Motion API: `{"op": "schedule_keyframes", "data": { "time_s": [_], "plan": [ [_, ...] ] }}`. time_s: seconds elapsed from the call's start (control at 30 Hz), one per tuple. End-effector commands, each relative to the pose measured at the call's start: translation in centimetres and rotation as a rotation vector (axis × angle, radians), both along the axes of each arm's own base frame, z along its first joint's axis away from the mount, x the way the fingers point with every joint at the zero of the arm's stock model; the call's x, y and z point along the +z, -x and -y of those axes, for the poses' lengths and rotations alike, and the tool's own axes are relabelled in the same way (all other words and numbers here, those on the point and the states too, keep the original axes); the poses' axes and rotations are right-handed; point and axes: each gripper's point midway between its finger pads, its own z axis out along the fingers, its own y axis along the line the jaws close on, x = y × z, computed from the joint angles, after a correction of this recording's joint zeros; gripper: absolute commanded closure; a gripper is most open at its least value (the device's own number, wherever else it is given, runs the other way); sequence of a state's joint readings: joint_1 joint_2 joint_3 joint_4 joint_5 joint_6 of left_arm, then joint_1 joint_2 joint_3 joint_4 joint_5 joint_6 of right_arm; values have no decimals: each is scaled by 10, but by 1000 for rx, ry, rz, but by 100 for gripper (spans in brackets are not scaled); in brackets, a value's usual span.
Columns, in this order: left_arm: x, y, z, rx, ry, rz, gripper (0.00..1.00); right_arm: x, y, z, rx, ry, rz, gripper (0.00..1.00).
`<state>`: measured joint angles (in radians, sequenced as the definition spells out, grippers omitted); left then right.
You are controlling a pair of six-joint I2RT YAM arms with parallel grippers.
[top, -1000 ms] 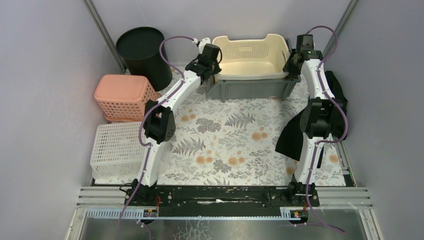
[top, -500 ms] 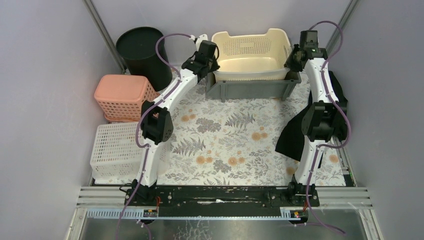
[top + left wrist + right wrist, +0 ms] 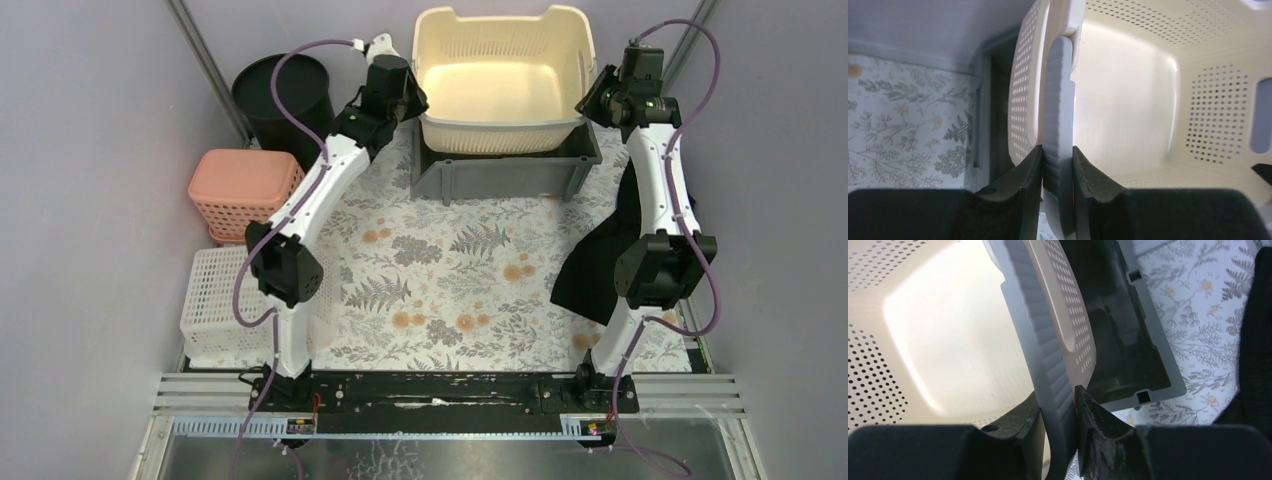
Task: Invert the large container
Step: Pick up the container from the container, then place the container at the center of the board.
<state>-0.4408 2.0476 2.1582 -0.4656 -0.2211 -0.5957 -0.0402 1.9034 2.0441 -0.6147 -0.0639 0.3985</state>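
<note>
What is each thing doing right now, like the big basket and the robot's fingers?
cream basket, held up in the air, opening facing the top camera.
left fingers, shut on the cream basket's left rim.
right fingers, shut on its right rim.
grey crate, upright and open, under the cream basket.
black cloth, lying crumpled beside the right arm.

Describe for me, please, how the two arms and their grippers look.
The left arm and right arm each have slim white links, bulky black joint housings and a purple cable looping alongside. The left gripper and right gripper are black with dark tapered fingers.
</note>
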Motion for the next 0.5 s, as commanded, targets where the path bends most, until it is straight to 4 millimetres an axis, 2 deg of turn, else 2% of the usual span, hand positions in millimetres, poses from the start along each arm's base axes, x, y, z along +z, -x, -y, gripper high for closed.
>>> {"op": "schedule_keyframes", "data": {
  "time_s": [0.0,0.13,0.17,0.23,0.33,0.47],
  "plan": [
    [123,29,12,-111,161,276,89,121,22,-31,156,-23,333,100],
    [148,58,5,-127,175,287,89,140,44,-36,176,-47,356,100],
    [150,65,3,-129,176,282,89,139,48,-38,181,-57,352,100],
    [153,80,-2,-136,185,266,89,152,66,-42,191,-75,375,100],
    [146,107,-7,-153,190,225,89,154,91,-47,207,-96,373,100],
    [133,162,-17,-179,202,180,89,161,135,-57,251,-127,387,100]
  ]
}}
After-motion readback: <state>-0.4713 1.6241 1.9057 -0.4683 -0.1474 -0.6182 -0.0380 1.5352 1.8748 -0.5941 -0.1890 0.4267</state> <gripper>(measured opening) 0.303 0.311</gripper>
